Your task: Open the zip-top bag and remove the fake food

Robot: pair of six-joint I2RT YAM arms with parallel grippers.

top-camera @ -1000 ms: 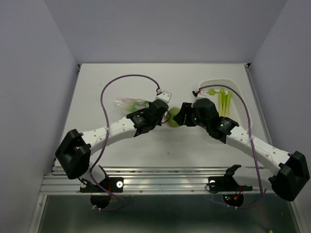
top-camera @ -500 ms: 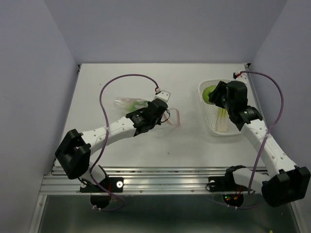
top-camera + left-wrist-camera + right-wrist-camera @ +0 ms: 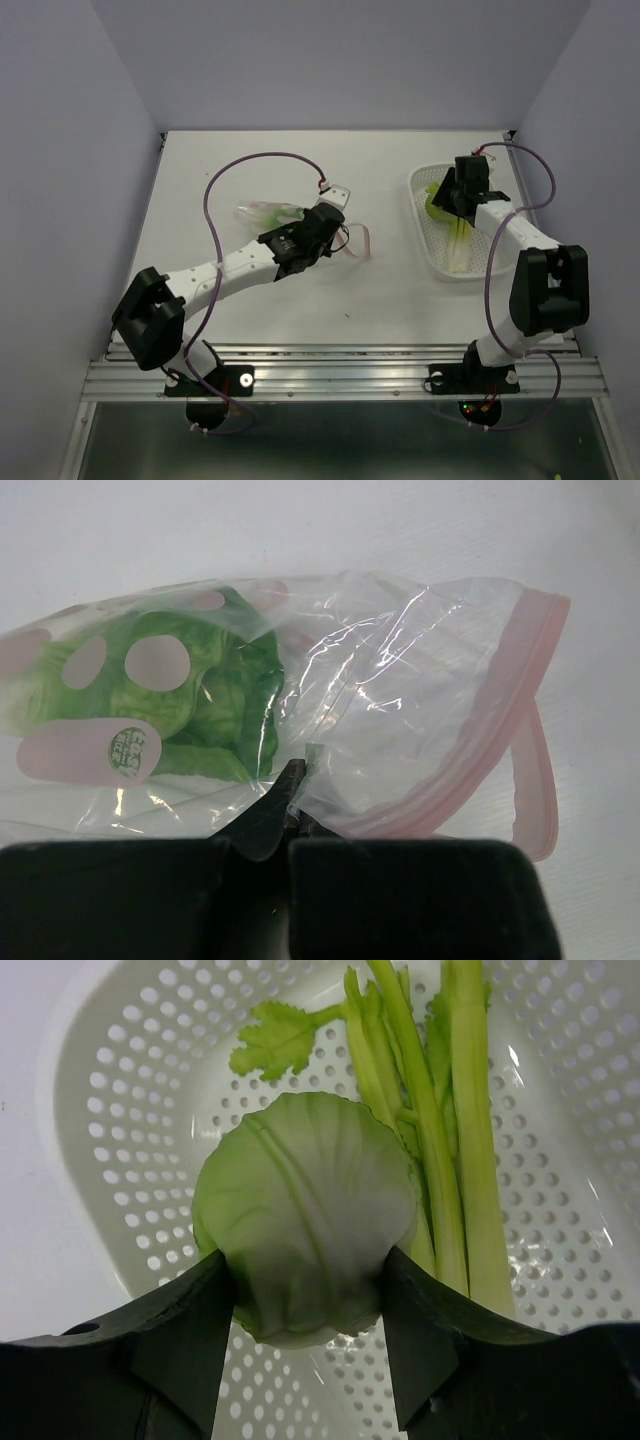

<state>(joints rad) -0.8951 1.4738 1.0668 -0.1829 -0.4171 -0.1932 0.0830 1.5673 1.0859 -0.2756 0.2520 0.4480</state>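
step: unloading | right gripper (image 3: 305, 1280) clamps cabbage (image 3: 300, 1200) over basket (image 3: 120, 1110) | left gripper (image 3: 292, 780) pinched shut on bag (image 3: 420, 680) | next: release into basket

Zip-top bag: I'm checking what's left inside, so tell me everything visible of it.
The bag is clear, crinkly plastic with pale pink patches and a pink zipper strip; the mouth looks open. It lies on the white table, with green toy lettuce inside. The left pincer is shut on its near edge.
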